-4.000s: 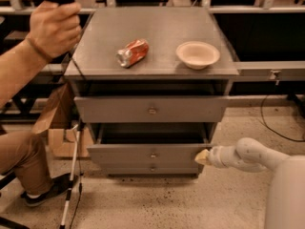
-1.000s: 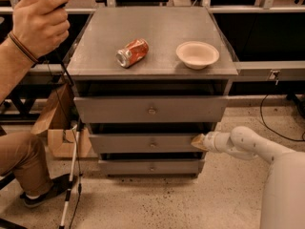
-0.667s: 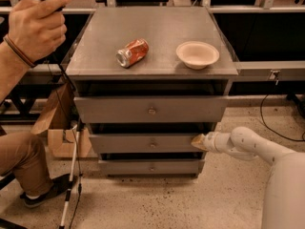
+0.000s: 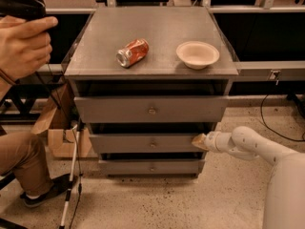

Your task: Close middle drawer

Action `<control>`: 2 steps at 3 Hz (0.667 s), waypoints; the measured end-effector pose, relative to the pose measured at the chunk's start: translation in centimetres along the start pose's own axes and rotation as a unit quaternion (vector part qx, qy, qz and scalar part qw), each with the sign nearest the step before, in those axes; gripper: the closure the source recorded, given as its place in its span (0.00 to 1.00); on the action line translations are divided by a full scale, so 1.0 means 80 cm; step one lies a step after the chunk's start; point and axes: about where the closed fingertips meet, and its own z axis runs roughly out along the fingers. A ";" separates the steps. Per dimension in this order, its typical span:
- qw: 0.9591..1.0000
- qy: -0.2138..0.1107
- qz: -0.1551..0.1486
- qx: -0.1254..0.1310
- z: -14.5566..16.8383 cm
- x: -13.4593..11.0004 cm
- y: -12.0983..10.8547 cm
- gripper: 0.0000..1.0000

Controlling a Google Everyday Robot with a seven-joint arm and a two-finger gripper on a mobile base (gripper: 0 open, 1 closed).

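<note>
The middle drawer (image 4: 147, 142) is a grey metal front with a small round knob (image 4: 152, 143), set between the taller top drawer front (image 4: 150, 109) and the narrower bottom one (image 4: 151, 167). Its front still stands partly out from the cabinet, a wide dark gap above it. My gripper (image 4: 199, 141) comes in from the right on a white arm (image 4: 248, 147) and its tan tip rests against the right end of the middle drawer's front.
A crushed red can (image 4: 132, 52) and a beige bowl (image 4: 198, 54) lie on the cabinet top (image 4: 152, 27). A person's hand (image 4: 24, 44) holds a black device at upper left; their leg (image 4: 21, 161), a cardboard box (image 4: 59, 137) and a white cane (image 4: 71, 175) are at the left.
Four seconds ago the middle drawer stood pulled out; it has been pushed partway in. Over the last second the gripper stays pressed at its right end, barely moving.
</note>
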 end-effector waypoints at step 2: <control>1.000 0.001 -0.001 0.000 -0.004 -0.001 -0.004 0.05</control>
